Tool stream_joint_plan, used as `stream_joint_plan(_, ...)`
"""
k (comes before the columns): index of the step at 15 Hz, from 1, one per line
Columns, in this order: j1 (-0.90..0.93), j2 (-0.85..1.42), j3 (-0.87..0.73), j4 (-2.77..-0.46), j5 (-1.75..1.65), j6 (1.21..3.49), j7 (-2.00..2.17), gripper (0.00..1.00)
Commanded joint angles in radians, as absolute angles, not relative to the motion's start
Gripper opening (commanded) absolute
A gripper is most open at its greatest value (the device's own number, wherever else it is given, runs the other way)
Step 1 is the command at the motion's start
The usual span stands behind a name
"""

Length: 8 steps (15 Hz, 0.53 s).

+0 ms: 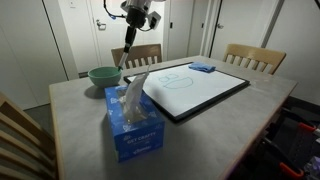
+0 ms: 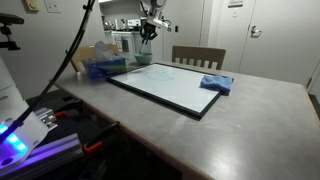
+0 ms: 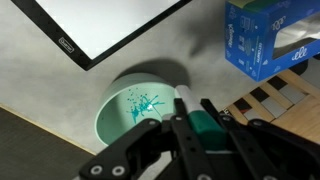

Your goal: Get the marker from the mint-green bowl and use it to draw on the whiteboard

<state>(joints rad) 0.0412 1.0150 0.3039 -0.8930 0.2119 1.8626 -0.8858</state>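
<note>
My gripper (image 3: 190, 125) is shut on the marker (image 3: 186, 103), a thin stick with a white barrel and a green end, held upright between the fingers. In the wrist view it hangs above the right rim of the mint-green bowl (image 3: 115, 112), which has teal scribbles inside. In both exterior views the gripper (image 1: 132, 32) (image 2: 148, 30) is raised above the bowl (image 1: 102, 75) (image 2: 143, 58), and the marker (image 1: 127, 52) points down. The whiteboard (image 1: 195, 90) (image 2: 165, 85) (image 3: 100, 20) lies flat beside the bowl with a faint drawn line.
A blue tissue box (image 1: 133, 120) (image 2: 100, 66) (image 3: 268, 40) stands next to the bowl. A blue crumpled cloth (image 1: 202, 68) (image 2: 215, 84) lies on the whiteboard's corner. Wooden chairs (image 1: 252, 57) (image 2: 197, 56) stand at the table edges.
</note>
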Motion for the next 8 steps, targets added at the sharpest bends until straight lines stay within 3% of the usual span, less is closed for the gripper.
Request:
stream_joint_plan(1, 0.049, 1.072, 0.316, -0.837, 0.209, 1.884, -0.963, 0.05)
stream_joint_plan(8, 0.079, 1.156, 0.302, -0.774, 0.195, 1.891, -0.972, 0.05)
